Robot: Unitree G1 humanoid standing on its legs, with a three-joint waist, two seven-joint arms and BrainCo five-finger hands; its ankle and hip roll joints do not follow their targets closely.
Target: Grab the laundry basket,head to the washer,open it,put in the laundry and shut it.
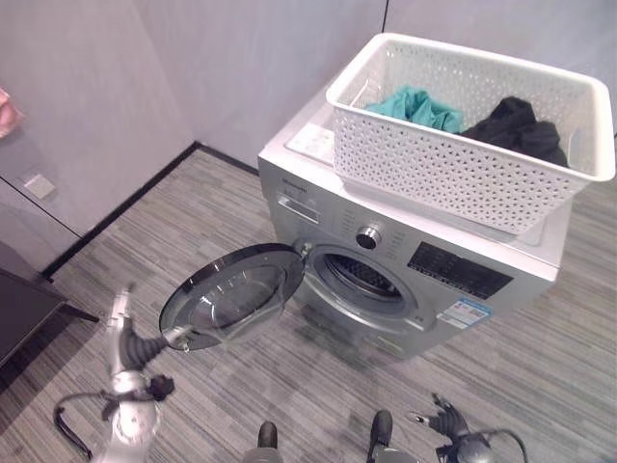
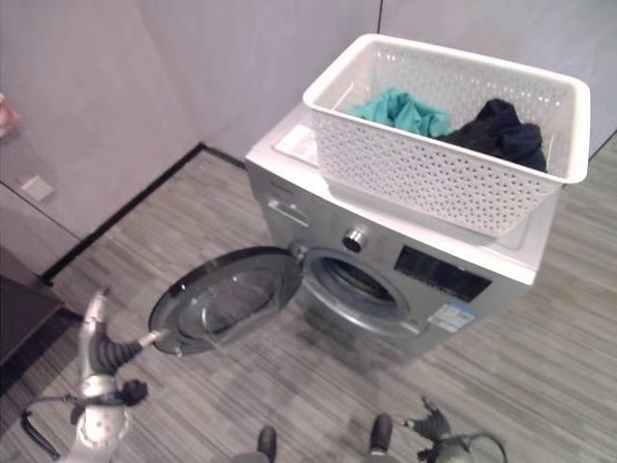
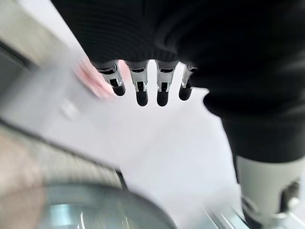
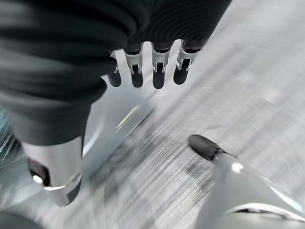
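A silver front-loading washer [image 1: 453,280] stands against the wall. Its round glass door [image 1: 231,294] is swung wide open to the left, and the dark drum opening [image 1: 364,277] is bare. On top of the washer sits the white perforated laundry basket [image 1: 453,174], with a teal cloth [image 1: 419,106] and a black cloth [image 1: 516,125] inside. My left hand [image 1: 135,342] is low at the left, just beside the door's outer rim, its fingers [image 3: 142,90] relaxed and holding nothing. My right hand [image 1: 448,422] hangs low at the right in front of the washer, fingers [image 4: 158,71] loose and empty.
Grey walls meet in a corner behind the washer. A dark piece of furniture [image 1: 19,309] stands at the far left. A small plate [image 1: 39,185] and something pink [image 1: 8,111] are on the left wall. Striped grey floor [image 1: 318,376] lies in front of the washer.
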